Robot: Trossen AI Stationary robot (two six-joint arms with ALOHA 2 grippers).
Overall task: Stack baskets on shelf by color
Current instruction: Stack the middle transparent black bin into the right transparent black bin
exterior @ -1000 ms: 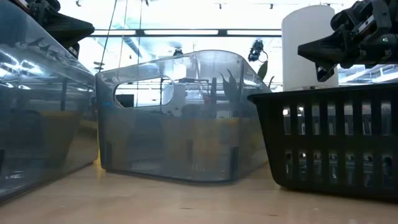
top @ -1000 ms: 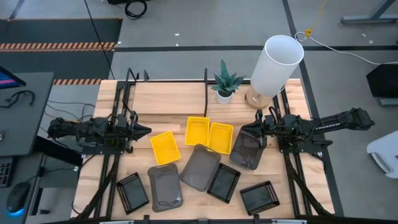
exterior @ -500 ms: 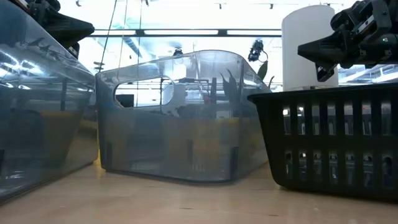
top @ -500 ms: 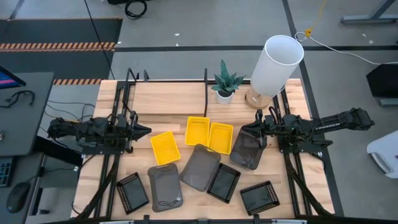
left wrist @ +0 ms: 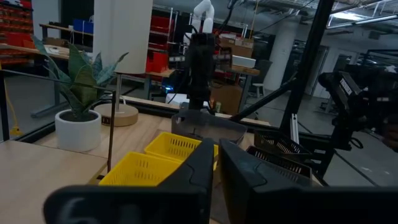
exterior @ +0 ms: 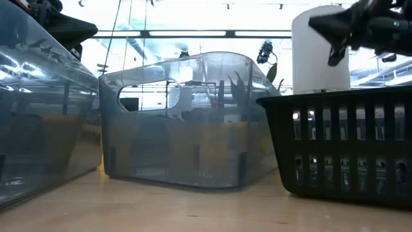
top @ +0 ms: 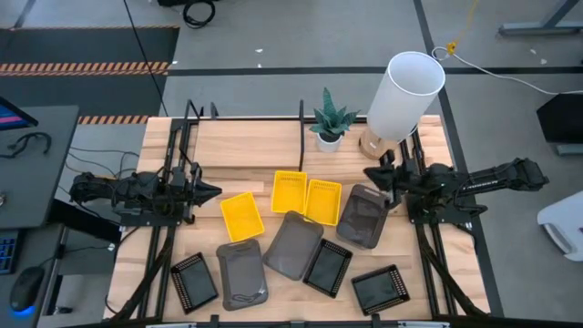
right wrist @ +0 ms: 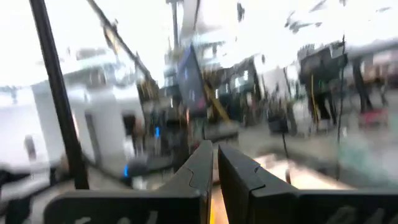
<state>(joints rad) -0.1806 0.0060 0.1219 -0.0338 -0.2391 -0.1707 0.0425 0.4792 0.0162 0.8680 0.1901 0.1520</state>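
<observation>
Across the front half of the surface, nine baskets, none on the shelf. Three yellow ones in a row nearest the shelf, bright, with perforated floors, the two on the right touching edge to edge. Three grey ones, larger, round-cornered, smooth. Three black ones along the front edge, with perforated rims.

Left end effector just left of the leftmost yellow basket, pinched nearly shut on nothing. Right end effector above the far corner of the right-hand grey basket, narrowed to a slit and empty, apart from the basket.

From above: the whole layout, each basket lying flat and separate or just overlapping a neighbour, plus a plant and a white lamp at the back. At surface height: translucent grey walls with a handle cut-out, slotted black sides, only a sliver of yellow behind, right end effector high over the black basket. From the left wrist: two yellow baskets close ahead, the plant to one side, the right arm facing over a grey basket. From the right wrist: only blur past its fingers.
</observation>
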